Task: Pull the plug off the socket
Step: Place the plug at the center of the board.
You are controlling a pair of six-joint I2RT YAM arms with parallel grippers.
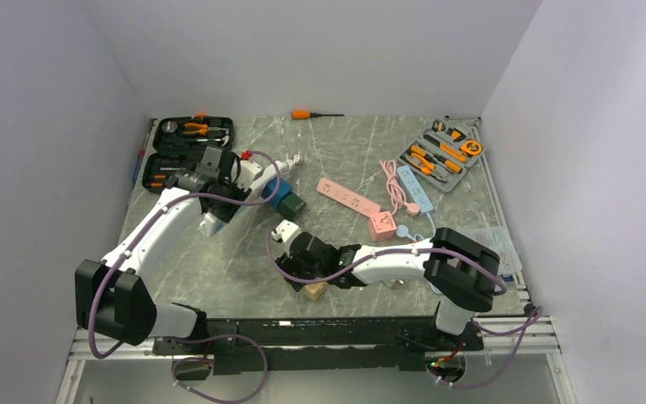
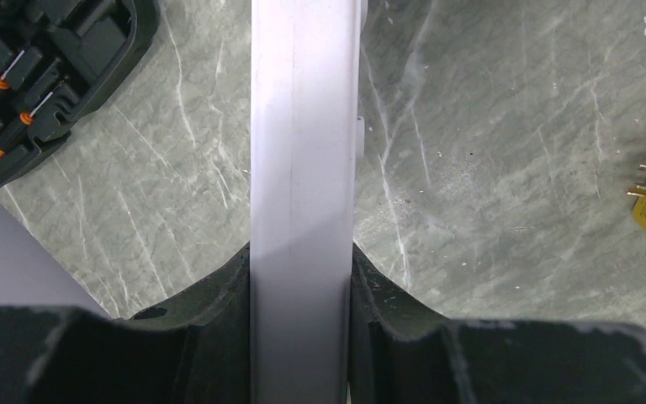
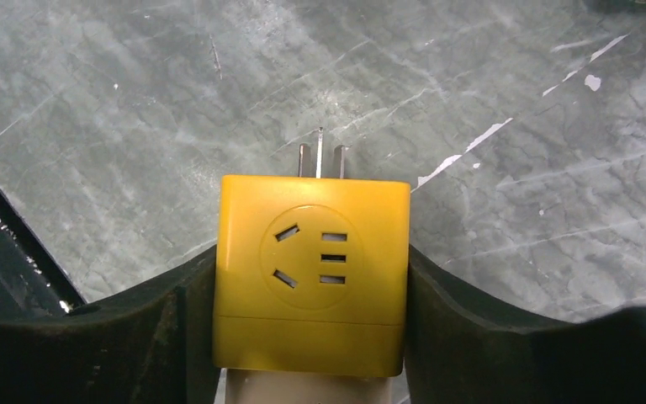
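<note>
Two grippers are seen, each clamped on one thing. One yellow cube-shaped plastic plug (image 3: 313, 227) is pinched between the black fingers (image 3: 177, 337) of the right gripper (image 3: 311, 328), over the grey marbled table (image 3: 513, 126). Three metal prongs (image 3: 320, 156) are bared at its far end, and five slots (image 3: 334, 257) are cut in its upper face. One long white plastic power strip (image 2: 303, 126) is gripped by the left gripper (image 2: 303, 295), apart from the plug.

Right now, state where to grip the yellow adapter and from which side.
Grip the yellow adapter on its two flat, parallel side faces, coming from the end opposite its prongs. The plain sides give flat contact, and the prongs stay free. The right gripper holds it so.
</note>
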